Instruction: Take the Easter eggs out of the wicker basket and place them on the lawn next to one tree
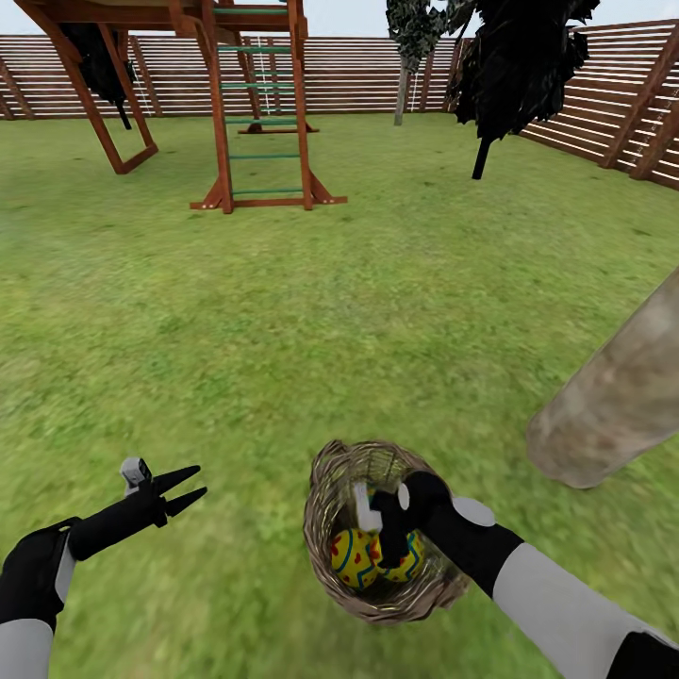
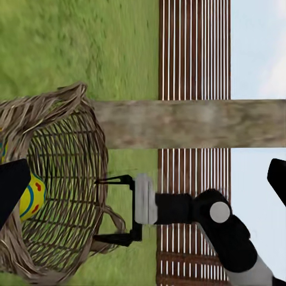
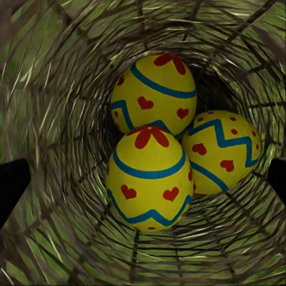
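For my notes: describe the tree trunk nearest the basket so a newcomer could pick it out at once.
Start from the brown slatted wooden fence at the back of the green lawn, then come forward along the right side to the small round brown wicker basket. Just right of it, the thick pale grey-brown trunk meets the grass. Unlike the two dark, thin-stemmed trees by the fence, it is broad, bare and pale.

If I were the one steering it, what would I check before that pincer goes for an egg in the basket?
1. All three Easter eggs in the wicker basket: ok.
2. Right pincer over the basket mouth: ok.
3. Right pincer open wide enough for an egg: ok, its tips sit at both edges of the right wrist view.
4. Nearest egg uncovered: ok.
5. Tree close by for the drop: ok.
6. Left pincer clear of the basket: ok.
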Controlling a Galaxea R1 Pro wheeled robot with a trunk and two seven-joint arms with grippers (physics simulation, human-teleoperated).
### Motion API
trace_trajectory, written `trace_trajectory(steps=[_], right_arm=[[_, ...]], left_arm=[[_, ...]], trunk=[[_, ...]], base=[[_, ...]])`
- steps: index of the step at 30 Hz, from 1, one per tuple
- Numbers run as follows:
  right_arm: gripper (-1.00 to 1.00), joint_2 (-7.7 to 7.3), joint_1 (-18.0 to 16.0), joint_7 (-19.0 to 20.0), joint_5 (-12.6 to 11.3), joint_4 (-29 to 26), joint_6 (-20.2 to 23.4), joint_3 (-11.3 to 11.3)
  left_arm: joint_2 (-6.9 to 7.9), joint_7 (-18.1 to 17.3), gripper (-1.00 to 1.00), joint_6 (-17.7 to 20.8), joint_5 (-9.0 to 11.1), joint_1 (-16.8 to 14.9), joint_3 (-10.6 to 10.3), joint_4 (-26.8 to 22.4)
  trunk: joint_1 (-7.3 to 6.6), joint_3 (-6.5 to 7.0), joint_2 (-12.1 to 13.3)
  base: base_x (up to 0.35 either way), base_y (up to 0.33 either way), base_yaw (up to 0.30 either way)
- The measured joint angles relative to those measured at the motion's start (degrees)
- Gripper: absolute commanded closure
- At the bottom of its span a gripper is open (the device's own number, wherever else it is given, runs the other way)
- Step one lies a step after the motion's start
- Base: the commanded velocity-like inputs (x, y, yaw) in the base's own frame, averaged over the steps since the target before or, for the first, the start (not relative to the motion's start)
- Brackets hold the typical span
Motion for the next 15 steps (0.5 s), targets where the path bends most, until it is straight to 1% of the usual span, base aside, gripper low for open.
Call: trace_trajectory(steps=[3, 6, 9, 15], right_arm=[[-1.00, 0.15, -0.2, -0.2, 0.1, 1.4, 0.0, 0.0], [-1.00, 0.32, -2.0, -0.3, 0.0, 4.7, -0.1, -0.1], [-1.00, 0.38, -2.7, -0.4, 0.0, 6.9, -0.2, -0.1], [-1.00, 0.37, -3.0, -0.5, 0.1, 7.8, -0.3, -0.1]], left_arm=[[0.01, 0.0, -1.00, 0.0, 0.0, 0.0, 0.0, 0.0], [0.00, 0.0, -1.00, 0.0, 0.0, 0.0, 0.0, 0.0], [0.00, 0.0, -1.00, 0.0, 0.1, 0.0, 0.0, 0.0], [0.11, 0.0, -1.00, 0.0, 0.1, 0.0, 0.1, -0.1]], trunk=[[0.00, 0.00, 0.0], [0.00, 0.00, 0.0], [0.00, 0.00, 0.0], [0.00, 0.00, 0.0]], base=[[0.000, 0.000, 0.000], [0.000, 0.000, 0.000], [0.000, 0.000, 0.000], [0.000, 0.000, 0.000]])
